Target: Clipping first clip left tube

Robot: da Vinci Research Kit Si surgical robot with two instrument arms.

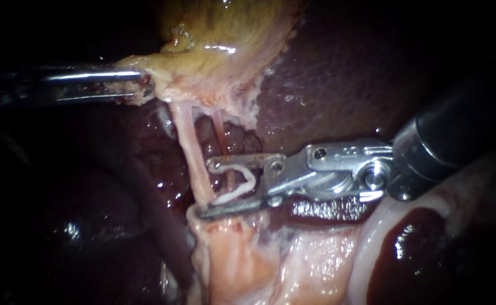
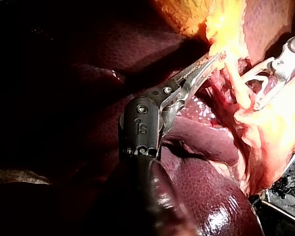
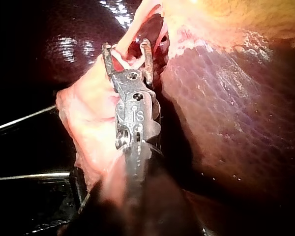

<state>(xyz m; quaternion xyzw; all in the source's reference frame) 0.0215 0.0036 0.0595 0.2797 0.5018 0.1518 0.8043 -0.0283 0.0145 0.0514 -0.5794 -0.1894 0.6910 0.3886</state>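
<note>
My left instrument (image 1: 140,85) comes in from the left, its jaws shut on the lower edge of the yellowish gallbladder (image 1: 219,51) and holding it up; the left wrist view shows this grip (image 2: 211,61). Two tubes hang below the gallbladder: the thicker pale left tube (image 1: 194,158) and a thinner right tube (image 1: 220,133). My right instrument (image 1: 205,189) reaches in from the right, its jaws wide apart with a white clip (image 1: 242,183) seated between them. The left tube crosses the mouth of the jaws at their tips. In the right wrist view the jaws (image 3: 126,49) straddle the tube (image 3: 130,29).
Dark red liver (image 1: 343,68) lies behind and to the right. Pale pink tissue (image 1: 242,260) spreads below the jaws. A dark blood-filled hollow (image 1: 405,254) sits at the lower right. A dark strand (image 1: 157,214) runs down the left side.
</note>
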